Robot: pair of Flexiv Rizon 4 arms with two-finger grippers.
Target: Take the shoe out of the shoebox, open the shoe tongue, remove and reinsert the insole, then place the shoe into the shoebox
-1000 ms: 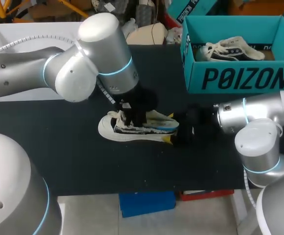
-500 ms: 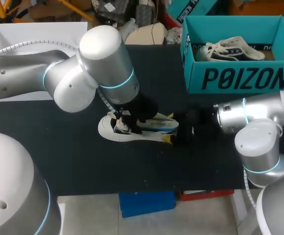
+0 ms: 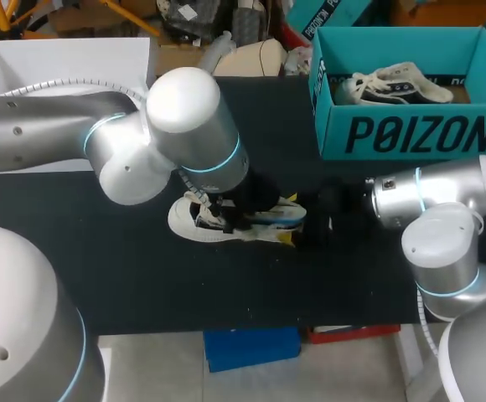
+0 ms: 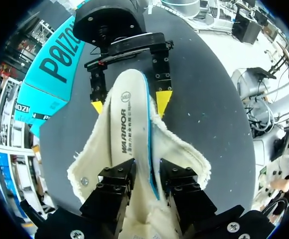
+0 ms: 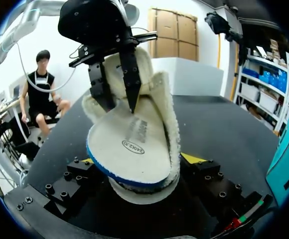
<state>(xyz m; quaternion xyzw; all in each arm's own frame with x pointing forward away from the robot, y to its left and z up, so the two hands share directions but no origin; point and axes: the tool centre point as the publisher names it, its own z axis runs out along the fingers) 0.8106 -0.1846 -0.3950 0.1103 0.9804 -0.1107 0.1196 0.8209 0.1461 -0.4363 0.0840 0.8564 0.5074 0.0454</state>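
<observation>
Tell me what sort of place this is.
Probably a robotics lab or test bench: the left gripper and right gripper handle a sneaker on a black table, beside a teal shoebox holding a second sneaker.

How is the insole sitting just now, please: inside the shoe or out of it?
Partly out: the insole lies over the opening of the shoe, its heel end and blue edge raised above the heel collar.

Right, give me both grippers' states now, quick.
Left gripper: partly open, jaws closing on the insole.
Right gripper: closed, jaws clamping the shoe.
</observation>
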